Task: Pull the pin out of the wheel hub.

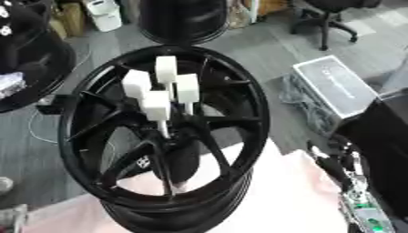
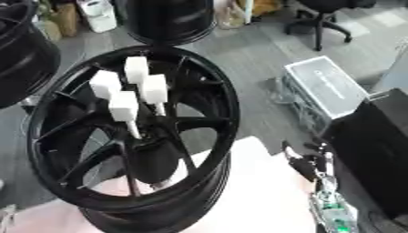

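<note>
Right hand (image 1: 339, 166) is off to the side of the wheel hub (image 1: 163, 136), can't tell its fingers, so I'd grab the nearest white-capped pin (image 1: 157, 105) and pull straight along its shaft.

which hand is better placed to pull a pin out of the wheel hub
Probably the left. The right hand shows, low beside the wheel, fingers relaxed and holding nothing. The white-headed pins stand in the hub up to its left. The left hand is partly in view at the left edge.

The wheel hub (image 1: 209, 113) is glossy black with thin spokes. Four pins (image 1: 156, 105) standing in its centre have white block heads. The table (image 1: 271, 195) beneath is pale pink. The floor (image 1: 263, 50) is grey.
</note>
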